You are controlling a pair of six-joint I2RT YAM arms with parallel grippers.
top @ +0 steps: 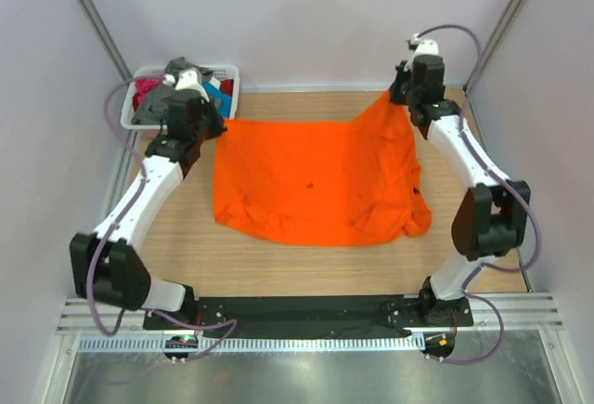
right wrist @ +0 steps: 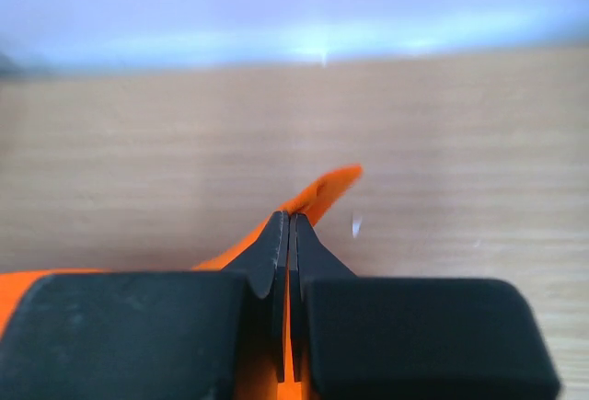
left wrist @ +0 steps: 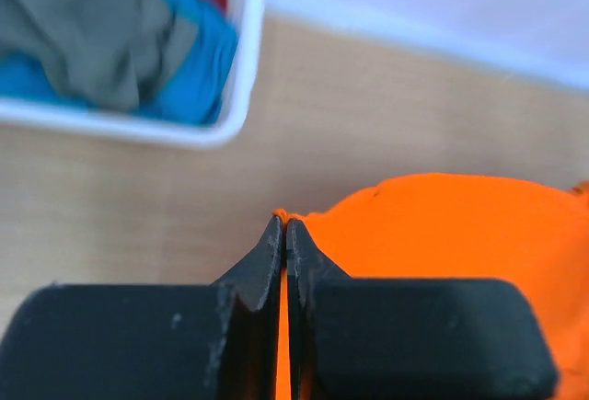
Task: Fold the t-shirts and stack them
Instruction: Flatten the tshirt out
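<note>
Orange t-shirt (top: 316, 181) spread on wooden table (top: 186, 246), left gripper (left wrist: 283, 227) pinching its far-left corner, right gripper (right wrist: 288, 225) clamped on the far-right corner, seemingly raised

White plastic laundry basket (top: 234, 88): at 10 o'clock corner of table, close to back wall; rounded rim, one corner visible in left wrist view. Wooden table (top: 306, 269): light tone, grain running 9 to 3 o'clock. Black mounting plate (top: 306, 309): at 6 o'clock edge, between wood and ribbed metal rail (top: 306, 341). Pale back wall (top: 306, 14): at 12 o'clock. Grey frame posts (top: 93, 14): slanting at 11 and 1 o'clock.
</note>
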